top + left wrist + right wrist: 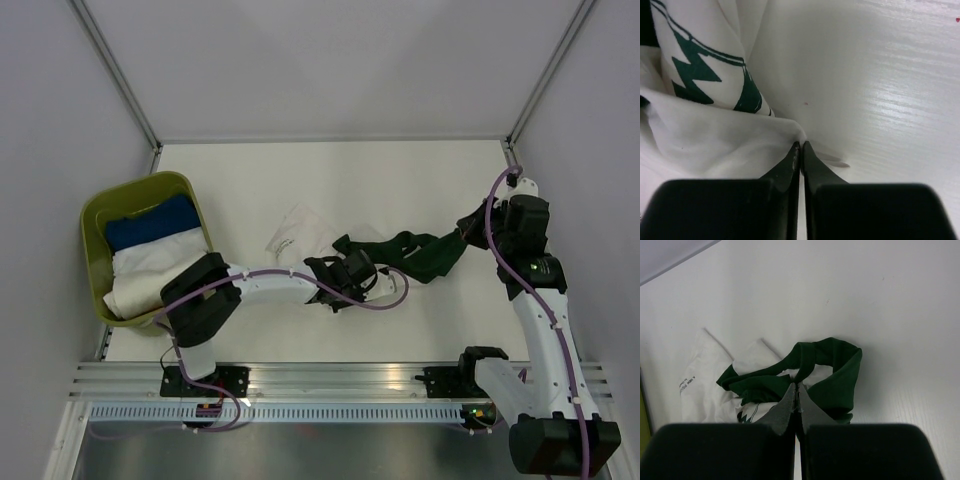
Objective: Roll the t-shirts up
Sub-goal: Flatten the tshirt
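Note:
The white t-shirt (295,231) lies crumpled mid-table, small black lettering showing on it (705,385). The dark green t-shirt (420,254) stretches in a twisted band from it towards the right. In the left wrist view my left gripper (801,145) is shut, and a peak of white cloth (715,142) with a green print runs up to its tips. From above the left gripper (352,275) sits low at the band's left end. My right gripper (797,386) is shut on a fold of the green t-shirt (840,380), holding its right end (466,232).
An olive-green basket (93,226) stands at the left edge of the table, holding folded blue cloth (150,222) and white cloth (150,262). Walls close the table in at the back and sides. A metal rail (330,380) runs along the front.

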Robot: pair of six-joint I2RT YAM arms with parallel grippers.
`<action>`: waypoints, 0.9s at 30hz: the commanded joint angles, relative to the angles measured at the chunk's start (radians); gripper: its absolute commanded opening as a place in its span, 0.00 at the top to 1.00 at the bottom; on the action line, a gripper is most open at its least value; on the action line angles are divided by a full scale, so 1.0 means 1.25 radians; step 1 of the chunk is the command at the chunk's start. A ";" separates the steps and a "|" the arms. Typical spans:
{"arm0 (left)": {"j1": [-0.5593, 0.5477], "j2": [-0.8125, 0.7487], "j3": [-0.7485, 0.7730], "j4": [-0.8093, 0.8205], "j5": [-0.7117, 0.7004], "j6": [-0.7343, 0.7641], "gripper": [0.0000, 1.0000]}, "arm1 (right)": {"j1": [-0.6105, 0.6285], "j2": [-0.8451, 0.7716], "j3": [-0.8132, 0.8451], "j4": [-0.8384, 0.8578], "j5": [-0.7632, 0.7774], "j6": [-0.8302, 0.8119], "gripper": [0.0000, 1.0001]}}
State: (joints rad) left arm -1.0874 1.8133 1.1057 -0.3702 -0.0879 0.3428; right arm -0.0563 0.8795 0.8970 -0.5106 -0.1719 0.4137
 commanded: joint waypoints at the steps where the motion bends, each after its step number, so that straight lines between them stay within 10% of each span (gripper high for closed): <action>1: 0.019 -0.087 0.008 -0.038 -0.016 0.024 0.96 | -0.002 -0.004 0.033 -0.003 0.044 -0.008 0.99; 11: 0.279 -0.194 0.520 -0.521 0.180 0.099 0.98 | -0.002 0.006 0.243 -0.053 0.191 -0.056 1.00; 27: 0.572 -0.037 1.008 -0.400 0.040 0.127 0.97 | -0.002 0.142 0.630 -0.009 0.181 -0.067 0.99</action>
State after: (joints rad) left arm -0.3862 1.7073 2.2478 -0.9661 0.0364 0.4641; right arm -0.0563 0.9688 1.6291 -0.5713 0.0498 0.3008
